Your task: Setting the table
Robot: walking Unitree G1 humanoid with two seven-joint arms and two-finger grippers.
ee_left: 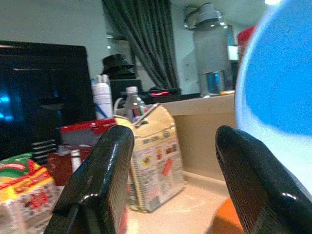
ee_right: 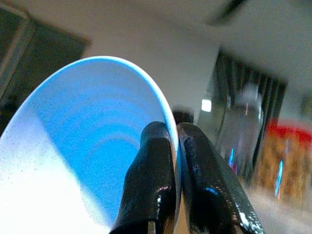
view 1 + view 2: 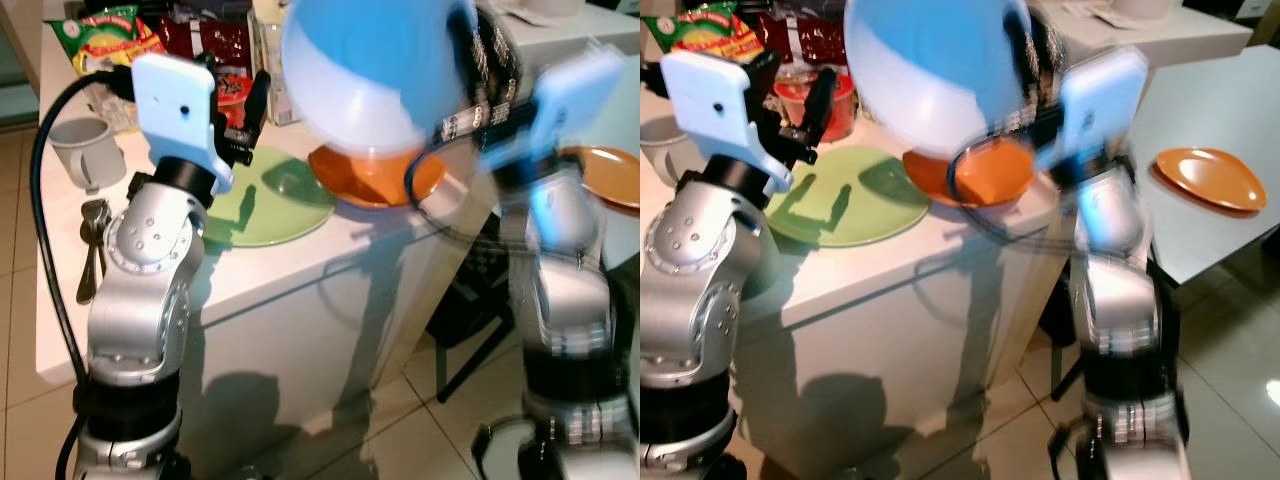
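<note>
While the blue bowl (image 3: 370, 75) hangs tilted above the counter (image 3: 300, 265), its rim pinched by the right gripper (image 2: 176, 146), setting looks early. An orange bowl (image 3: 375, 180) and green plate (image 3: 275, 200) wait below; the left gripper (image 1: 178, 161) is spread, empty.

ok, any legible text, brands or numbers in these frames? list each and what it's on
None can be read.
Green snack bag: print too blurred.
Dark red packets: print too small.
Paper carton: printed panels, too blurred.
White spray can: blue mark, no legible words.
Blue bowl, pinched at its rim by the right gripper: no text.
Left gripper: open, no markings.
</note>
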